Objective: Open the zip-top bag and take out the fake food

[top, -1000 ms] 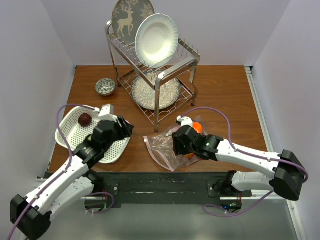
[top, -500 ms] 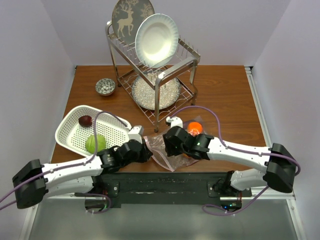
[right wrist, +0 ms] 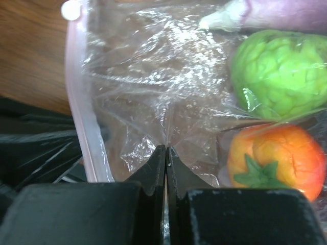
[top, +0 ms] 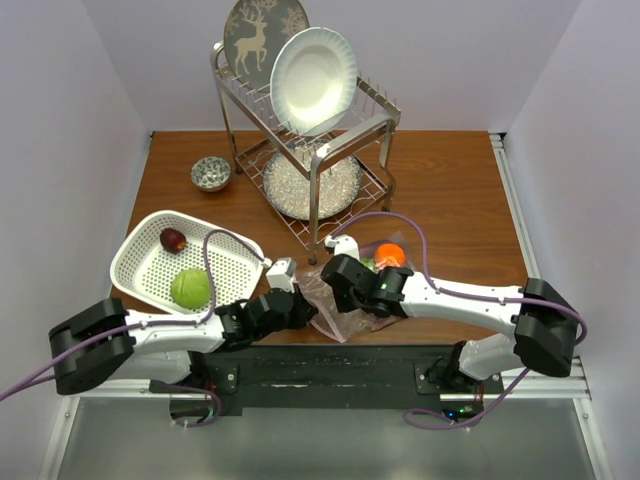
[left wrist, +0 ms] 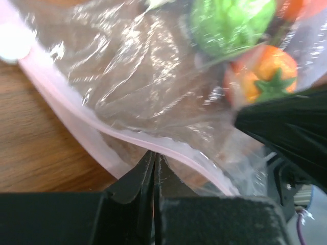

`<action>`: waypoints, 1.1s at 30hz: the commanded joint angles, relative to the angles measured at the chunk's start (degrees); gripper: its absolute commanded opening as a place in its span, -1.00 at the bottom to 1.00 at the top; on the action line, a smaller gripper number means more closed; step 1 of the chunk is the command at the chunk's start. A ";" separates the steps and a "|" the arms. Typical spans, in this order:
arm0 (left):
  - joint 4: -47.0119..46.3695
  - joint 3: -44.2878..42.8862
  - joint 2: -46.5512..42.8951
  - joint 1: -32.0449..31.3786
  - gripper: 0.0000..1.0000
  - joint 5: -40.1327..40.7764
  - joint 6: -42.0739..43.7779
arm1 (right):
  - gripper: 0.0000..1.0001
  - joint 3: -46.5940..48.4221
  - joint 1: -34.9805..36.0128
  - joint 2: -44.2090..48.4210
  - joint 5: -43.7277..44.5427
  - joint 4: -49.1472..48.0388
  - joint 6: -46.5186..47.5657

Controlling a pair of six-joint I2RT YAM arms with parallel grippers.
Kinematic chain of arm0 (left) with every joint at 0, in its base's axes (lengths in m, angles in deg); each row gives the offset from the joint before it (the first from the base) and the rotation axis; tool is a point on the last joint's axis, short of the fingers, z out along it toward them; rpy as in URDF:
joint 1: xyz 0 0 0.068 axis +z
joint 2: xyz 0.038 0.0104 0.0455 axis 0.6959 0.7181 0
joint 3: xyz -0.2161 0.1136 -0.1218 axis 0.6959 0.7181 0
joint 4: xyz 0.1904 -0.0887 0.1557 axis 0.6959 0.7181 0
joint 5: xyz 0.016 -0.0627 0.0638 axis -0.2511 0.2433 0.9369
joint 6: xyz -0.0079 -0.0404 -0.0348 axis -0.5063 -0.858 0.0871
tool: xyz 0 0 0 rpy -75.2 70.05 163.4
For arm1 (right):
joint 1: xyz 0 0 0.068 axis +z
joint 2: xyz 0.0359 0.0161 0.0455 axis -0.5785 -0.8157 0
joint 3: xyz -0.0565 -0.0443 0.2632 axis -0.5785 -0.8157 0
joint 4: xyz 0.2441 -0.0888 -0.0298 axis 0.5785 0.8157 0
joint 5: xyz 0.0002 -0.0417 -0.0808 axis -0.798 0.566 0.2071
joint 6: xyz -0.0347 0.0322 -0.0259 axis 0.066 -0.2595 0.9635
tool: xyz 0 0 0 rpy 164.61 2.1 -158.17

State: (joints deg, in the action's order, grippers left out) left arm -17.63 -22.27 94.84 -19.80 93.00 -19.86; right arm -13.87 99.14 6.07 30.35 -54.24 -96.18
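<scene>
The zip-top bag lies crinkled at the table's near edge between both arms. My left gripper reaches in from the left. In the left wrist view this gripper is shut on the bag's pink zip strip. My right gripper comes from the right, and its wrist view shows it shut on a fold of the clear film. Fake food remains inside the bag: a green cabbage-like ball, an orange fruit and a purple piece.
A white perforated basket at the left holds a green ball and a dark red piece. A metal dish rack with plates stands at the back. A small patterned bowl sits left of it.
The left arm left the basket, where a green ball now lies, swung right to the bag and shut on its zip strip. The right gripper shut on the bag's film.
</scene>
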 commanded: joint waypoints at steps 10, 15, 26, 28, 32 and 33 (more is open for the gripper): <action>-13.95 1.32 10.32 -0.35 -1.00 4.72 -2.28 | -1.00 5.12 3.53 10.57 3.63 4.57 -2.67; -12.98 0.09 9.71 -0.61 -1.00 4.10 -1.23 | -0.56 5.03 3.53 13.47 8.63 9.13 -3.11; -13.68 -1.76 7.24 -1.49 -0.99 1.73 3.08 | -0.49 0.99 3.45 21.47 22.08 24.59 -14.25; -13.86 -2.11 8.38 -1.67 -0.97 1.21 3.26 | -0.53 -0.85 3.36 23.92 22.44 27.86 -18.12; -15.26 -2.02 9.53 -1.84 -0.96 0.76 3.52 | -0.43 -5.95 3.10 29.20 22.09 24.01 -20.16; -15.61 -1.94 9.88 -1.93 -0.96 0.50 3.70 | -0.42 -6.65 2.66 29.21 22.00 23.39 -20.25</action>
State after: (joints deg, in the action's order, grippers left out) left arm -29.41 -22.60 103.63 -21.13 93.81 -18.20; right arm -17.52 102.44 32.15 48.32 -30.99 -110.80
